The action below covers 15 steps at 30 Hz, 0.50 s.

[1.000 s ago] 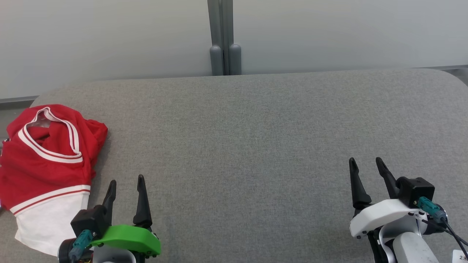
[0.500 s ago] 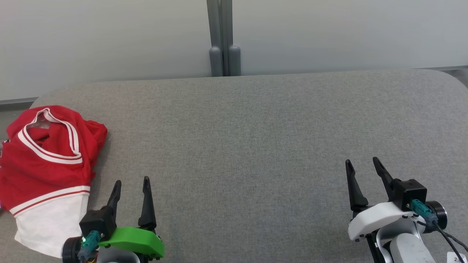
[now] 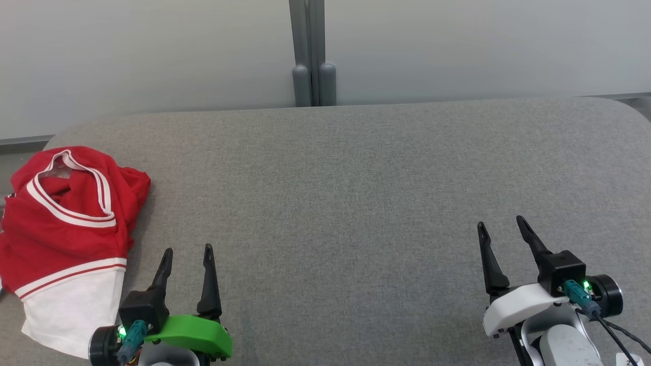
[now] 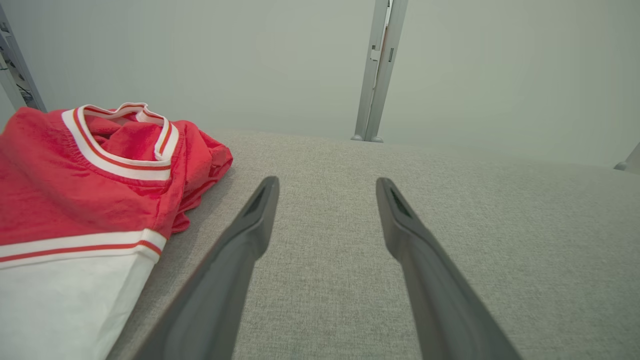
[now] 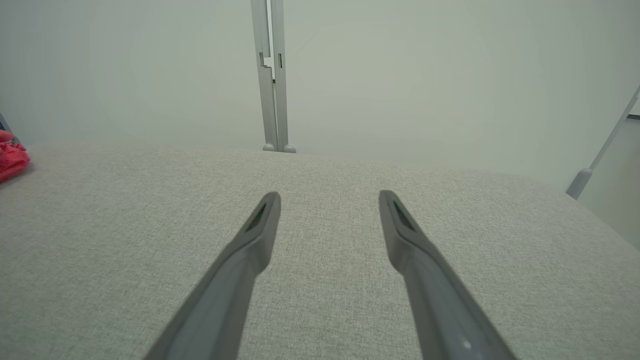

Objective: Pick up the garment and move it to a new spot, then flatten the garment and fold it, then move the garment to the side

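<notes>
A red and white garment (image 3: 66, 239) with striped white trim lies crumpled at the far left edge of the grey padded table (image 3: 346, 178). My left gripper (image 3: 187, 249) stands open just right of the garment's white lower part, apart from it and holding nothing. The left wrist view shows the garment (image 4: 85, 200) left of the open left gripper (image 4: 327, 182). At the lower right my right gripper (image 3: 500, 223) is open over bare table, far from the garment. In the right wrist view the right gripper (image 5: 330, 195) is spread, and a scrap of the garment (image 5: 11, 152) shows at the left edge.
A pale wall stands behind the table, with a grey vertical post (image 3: 311, 56) at its middle. The table's back corners are rounded, and the garment hangs slightly over the left edge. A slanted grey rod (image 5: 600, 150) stands off the table's right side.
My left gripper has shifted a little to the right. My right gripper has shifted slightly left. Both stayed open and the garment has not moved.
</notes>
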Tool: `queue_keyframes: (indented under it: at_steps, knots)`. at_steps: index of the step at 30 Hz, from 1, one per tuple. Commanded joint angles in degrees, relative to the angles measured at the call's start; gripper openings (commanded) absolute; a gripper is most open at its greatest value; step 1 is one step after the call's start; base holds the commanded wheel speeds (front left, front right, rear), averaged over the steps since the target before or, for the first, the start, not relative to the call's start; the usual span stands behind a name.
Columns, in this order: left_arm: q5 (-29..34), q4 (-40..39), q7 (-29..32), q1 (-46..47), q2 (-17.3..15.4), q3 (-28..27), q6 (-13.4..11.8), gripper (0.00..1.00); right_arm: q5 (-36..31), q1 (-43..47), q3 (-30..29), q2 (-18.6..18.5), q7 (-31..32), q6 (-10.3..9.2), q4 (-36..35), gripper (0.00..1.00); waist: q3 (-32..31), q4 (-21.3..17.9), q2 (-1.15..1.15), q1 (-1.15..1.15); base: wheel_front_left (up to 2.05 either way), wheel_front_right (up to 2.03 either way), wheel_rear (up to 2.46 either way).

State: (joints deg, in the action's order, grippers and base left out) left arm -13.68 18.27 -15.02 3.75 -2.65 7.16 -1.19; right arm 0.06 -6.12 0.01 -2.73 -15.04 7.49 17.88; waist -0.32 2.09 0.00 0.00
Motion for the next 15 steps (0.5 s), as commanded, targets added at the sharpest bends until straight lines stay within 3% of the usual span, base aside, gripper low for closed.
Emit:
queue_keyframes:
  at_steps: [1,15]
  knots:
    - [0.1,-0.1,-0.2,0.6,-0.4,-0.1,-0.3,1.0,-0.1,0.6,0.0,-0.3,-0.2,0.0,-0.3,1.0,0.0,0.0,0.0,0.0,0.0,0.0,0.0]
    - [-0.4,0.1,-0.2,0.6,-0.4,-0.3,-0.5,1.0,0.4,0.7,-0.5,-0.3,-0.2,0.0,-0.2,1.0,-0.5,0.3,0.0,0.0,0.0,0.0,0.0]
